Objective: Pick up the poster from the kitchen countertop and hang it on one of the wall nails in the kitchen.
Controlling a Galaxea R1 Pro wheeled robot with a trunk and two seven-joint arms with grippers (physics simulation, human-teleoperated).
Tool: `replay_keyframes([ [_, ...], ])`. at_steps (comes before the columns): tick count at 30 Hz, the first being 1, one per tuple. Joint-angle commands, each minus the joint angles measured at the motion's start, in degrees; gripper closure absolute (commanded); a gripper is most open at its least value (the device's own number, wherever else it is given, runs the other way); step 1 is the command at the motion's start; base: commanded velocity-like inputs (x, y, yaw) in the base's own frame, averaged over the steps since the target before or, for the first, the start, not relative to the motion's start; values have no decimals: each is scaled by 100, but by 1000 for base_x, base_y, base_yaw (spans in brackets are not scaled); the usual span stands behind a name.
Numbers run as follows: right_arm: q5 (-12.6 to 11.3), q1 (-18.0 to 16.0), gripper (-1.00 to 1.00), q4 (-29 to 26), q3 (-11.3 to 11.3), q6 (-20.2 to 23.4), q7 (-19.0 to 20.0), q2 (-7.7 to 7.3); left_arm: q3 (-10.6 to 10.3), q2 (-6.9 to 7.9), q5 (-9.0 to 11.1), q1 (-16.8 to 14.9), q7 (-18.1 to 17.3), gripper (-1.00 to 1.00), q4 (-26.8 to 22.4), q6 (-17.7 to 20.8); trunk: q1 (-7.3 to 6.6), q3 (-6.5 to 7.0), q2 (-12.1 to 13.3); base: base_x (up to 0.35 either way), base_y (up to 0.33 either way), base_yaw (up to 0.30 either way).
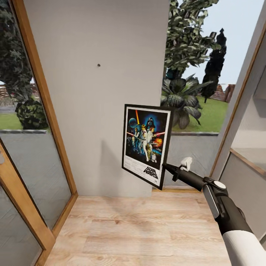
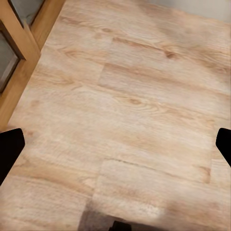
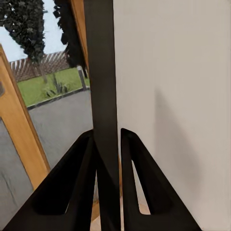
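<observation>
In the head view the right gripper (image 1: 167, 169) is clamping the lower right edge of the poster (image 1: 147, 144), which is hanging in the air upright but slightly tilted, printed side facing the robot, in front of a pale grey wall (image 1: 96, 111). The wall nail (image 1: 98, 65) is showing as a dark speck well above and to the left of the poster, so a lift and a leftward shift are still waiting; held by one low corner only, the poster is likely to pivot or slip between the fingers as the arm is rising, and its top edge could knock the wall before it is reaching the nail. In the left wrist view the left gripper's fingertips (image 2: 10, 147) are standing wide apart at the picture's edges, released and holding nothing, and pointing down at the wooden floor (image 2: 130, 101), so this arm is offering no support if the poster is starting to drop. In the right wrist view the two dark fingers (image 3: 72, 187) are pinching the poster's thin black edge (image 3: 102, 72) between them, with the wall just beside it; the closeness suggests that a small forward push could be scraping the poster against the wall and twisting it out of the grip.
</observation>
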Motion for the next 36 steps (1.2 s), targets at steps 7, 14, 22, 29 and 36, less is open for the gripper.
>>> replay_keyframes([
  [7,-63,-4,100,1,-5,73,30,-2,20,-3,-3,-2,-39,-100,-3,-6,4,-10,-11,43,64,10],
  [14,-63,-4,100,1,-5,73,30,-4,12,-3,-3,-2,-39,-100,-3,-6,4,-10,-11,141,297,0],
  [22,-70,-4,100,1,-5,73,30,-6,12,-2,-3,-2,-39,-100,-3,-6,4,-10,-11,117,329,0],
  [29,-71,-4,100,1,-5,73,30,-8,11,-2,-3,-2,-39,-100,-3,-6,4,-10,-11,83,334,0],
  [36,-71,-4,100,1,-5,73,34,-8,17,-3,-9,-2,-39,-100,-3,-6,4,5,-11,14,87,-90],
])
